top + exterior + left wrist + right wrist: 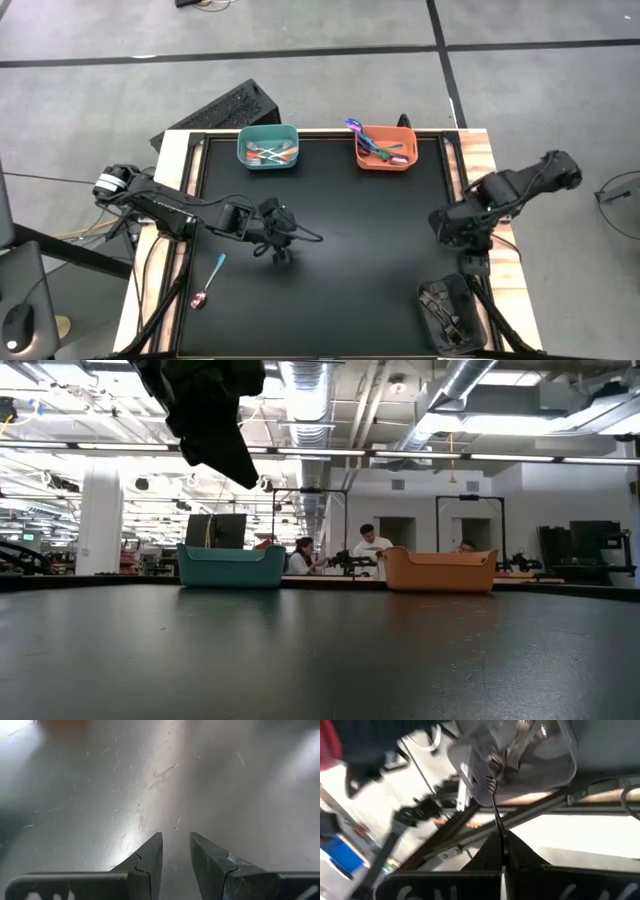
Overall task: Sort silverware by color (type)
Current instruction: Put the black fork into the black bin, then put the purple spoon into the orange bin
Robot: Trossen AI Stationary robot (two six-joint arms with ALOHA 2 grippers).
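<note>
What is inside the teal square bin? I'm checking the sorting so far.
The teal square bin holds a few crossed utensils with teal and orange handles; the count and whatever lies beneath them cannot be told.

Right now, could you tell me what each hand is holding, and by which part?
The right hand is shut on a thin dark utensil, gripped at one end. The left hand is open and empty.

Table: I see a black mat (350,230) with wooden edges.
Far edge: teal bin (268,147) and orange bin (386,148), well apart, both holding silverware.
Near-left corner: one teal-handled spoon (209,279) flat on the mat.
Near-right corner: dark tray (447,315).
</note>
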